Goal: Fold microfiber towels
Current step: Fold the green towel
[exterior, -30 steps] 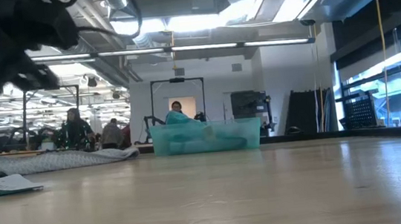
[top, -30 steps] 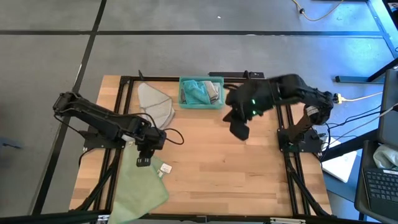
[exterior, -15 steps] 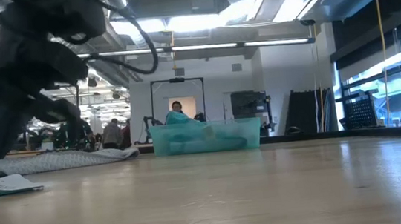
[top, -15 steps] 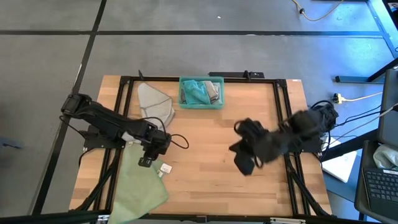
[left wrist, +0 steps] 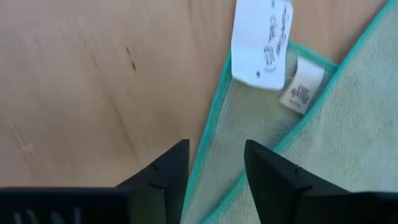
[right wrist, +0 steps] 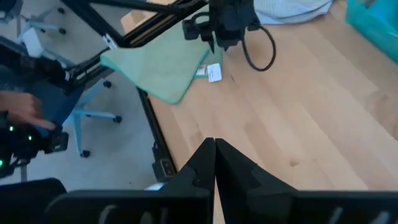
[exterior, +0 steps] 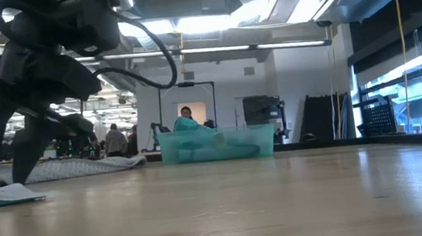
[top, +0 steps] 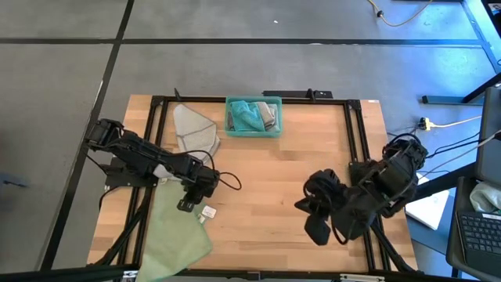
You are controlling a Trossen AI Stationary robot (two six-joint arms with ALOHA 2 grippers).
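My left end effector [top: 186,205] hovers released above the tagged corner of the pale green towel [top: 176,235] at the desk's [top: 266,180] left front edge; my right end effector [top: 316,230] stays clenched, empty.

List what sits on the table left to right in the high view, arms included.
Pale green towel → left tool, open above that towel's tagged corner → grey towel → teal bin holding more towels → right tool, shut, over bare wood.
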